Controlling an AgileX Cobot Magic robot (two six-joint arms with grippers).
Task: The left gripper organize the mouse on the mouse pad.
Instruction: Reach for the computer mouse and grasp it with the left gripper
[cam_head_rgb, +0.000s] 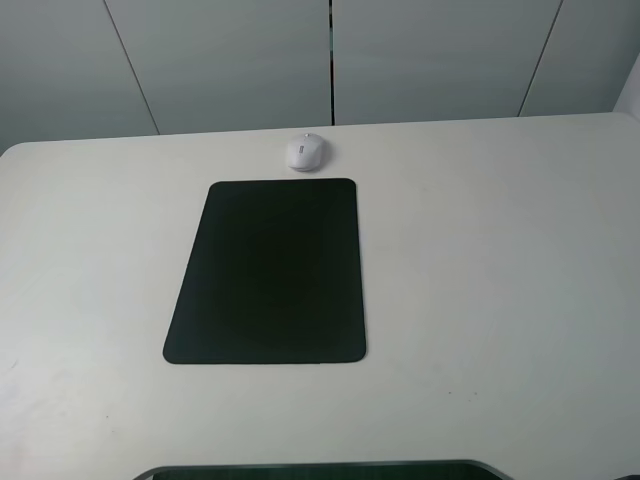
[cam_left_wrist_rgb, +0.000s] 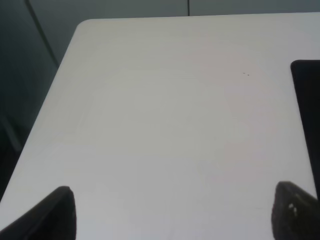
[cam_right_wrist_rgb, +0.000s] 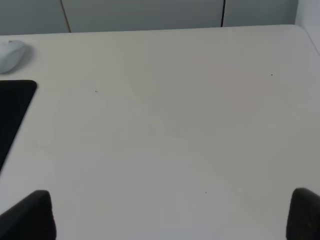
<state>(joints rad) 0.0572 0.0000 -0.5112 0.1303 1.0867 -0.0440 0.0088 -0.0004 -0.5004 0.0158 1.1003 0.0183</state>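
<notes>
Found the mouse (cam_head_rgb: 306, 152) on the table (cam_head_rgb: 500, 250) just off the mouse pad's (cam_head_rgb: 268, 272) far short edge, not on it. Saw the left gripper (cam_left_wrist_rgb: 175, 210) spread wide and empty above bare table beside the mouse pad. Judged nothing done yet: reach, grasp and placement all left.

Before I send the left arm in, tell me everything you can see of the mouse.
The mouse is small, white and oval, seemingly smooth plastic, with a grey scroll wheel toward its far end. It sits flat on the table near the far edge, just beyond the far short edge of the mouse pad, a thin strip of table between them. Nothing else touches it.
</notes>
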